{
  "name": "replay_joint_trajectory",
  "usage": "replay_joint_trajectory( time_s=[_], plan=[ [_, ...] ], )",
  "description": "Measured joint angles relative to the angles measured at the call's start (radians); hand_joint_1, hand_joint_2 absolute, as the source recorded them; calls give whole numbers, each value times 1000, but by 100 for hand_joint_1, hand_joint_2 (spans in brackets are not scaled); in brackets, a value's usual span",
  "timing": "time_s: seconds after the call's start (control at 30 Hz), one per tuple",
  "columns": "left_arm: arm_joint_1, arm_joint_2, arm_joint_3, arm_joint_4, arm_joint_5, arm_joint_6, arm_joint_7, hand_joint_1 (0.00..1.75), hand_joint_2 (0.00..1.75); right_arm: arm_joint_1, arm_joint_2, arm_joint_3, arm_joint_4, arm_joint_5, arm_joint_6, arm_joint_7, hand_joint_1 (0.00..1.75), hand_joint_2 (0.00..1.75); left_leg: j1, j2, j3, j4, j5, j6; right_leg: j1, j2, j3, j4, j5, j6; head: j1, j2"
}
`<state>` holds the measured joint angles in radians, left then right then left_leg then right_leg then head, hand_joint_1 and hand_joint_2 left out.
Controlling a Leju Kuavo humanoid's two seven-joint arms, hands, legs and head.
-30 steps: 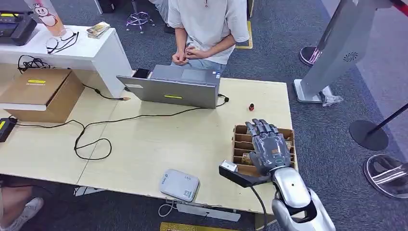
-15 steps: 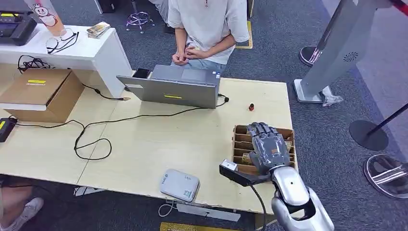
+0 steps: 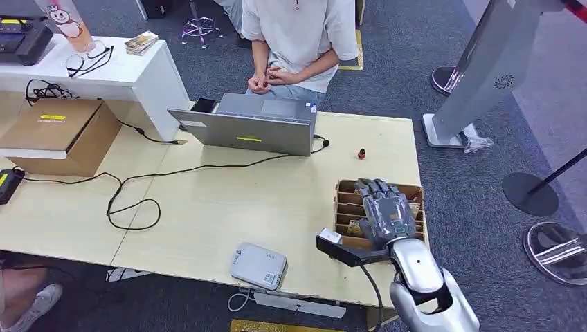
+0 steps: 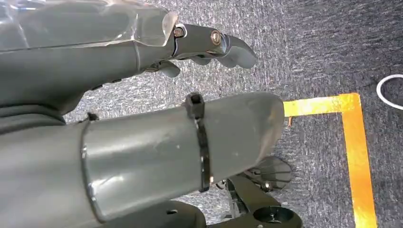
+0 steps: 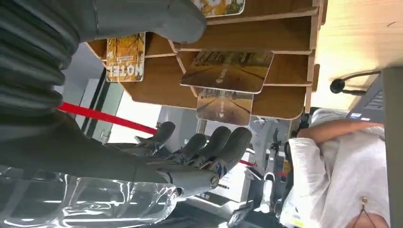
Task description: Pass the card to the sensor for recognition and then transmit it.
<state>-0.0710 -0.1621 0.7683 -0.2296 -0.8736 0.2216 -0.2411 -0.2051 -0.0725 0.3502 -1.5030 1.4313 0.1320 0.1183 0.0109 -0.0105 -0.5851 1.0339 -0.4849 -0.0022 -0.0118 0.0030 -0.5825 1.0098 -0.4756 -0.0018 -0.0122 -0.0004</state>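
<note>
The right robot hand [image 3: 385, 211] hovers over the brown wooden slotted card rack [image 3: 344, 207] at the right edge of the pale wooden desk [image 3: 228, 200], palm down, its dark fingers [image 5: 223, 145] held apart and slightly curled, with nothing between them. In the right wrist view, several printed cards stand in the rack's compartments: a glossy card with a yellow-brown landscape print [image 5: 228, 71] leans out of one slot, a second similar card [image 5: 223, 105] sits just beside it, and an orange card with white lettering [image 5: 125, 56] stands in a neighbouring slot; the fingers are close to the cards but apart from them. Near the front edge of the desk lies the flat grey rounded-corner card sensor [image 3: 258, 265], well to the left of the rack. The left robot hand [image 4: 209, 45] hangs above grey carpet marked with yellow tape [image 4: 354, 137], its fingers loosely curled and holding nothing. Across the desk a person in a white T-shirt [image 3: 299, 31] sits behind an open grey laptop [image 3: 249, 128].
</note>
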Motion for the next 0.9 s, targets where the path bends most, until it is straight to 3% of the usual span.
replay_joint_trajectory(
  time_s=[0.33,0.53,0.9],
  plan=[
    [0,0,0,0,0,0,0,0,0,-6,-2,0,11,-14,0,6,56,175,0,0,0,0,0,0,0,0,0,0,0,0,0,0],
    [0,0,0,0,0,0,0,0,0,-10,-6,0,20,-17,0,8,73,175,0,0,0,0,0,0,0,0,0,0,0,0,0,0],
    [0,0,0,0,0,0,0,0,0,-15,-12,0,32,-18,-2,8,70,175,0,0,0,0,0,0,0,0,0,0,0,0,0,0]
  ],
)
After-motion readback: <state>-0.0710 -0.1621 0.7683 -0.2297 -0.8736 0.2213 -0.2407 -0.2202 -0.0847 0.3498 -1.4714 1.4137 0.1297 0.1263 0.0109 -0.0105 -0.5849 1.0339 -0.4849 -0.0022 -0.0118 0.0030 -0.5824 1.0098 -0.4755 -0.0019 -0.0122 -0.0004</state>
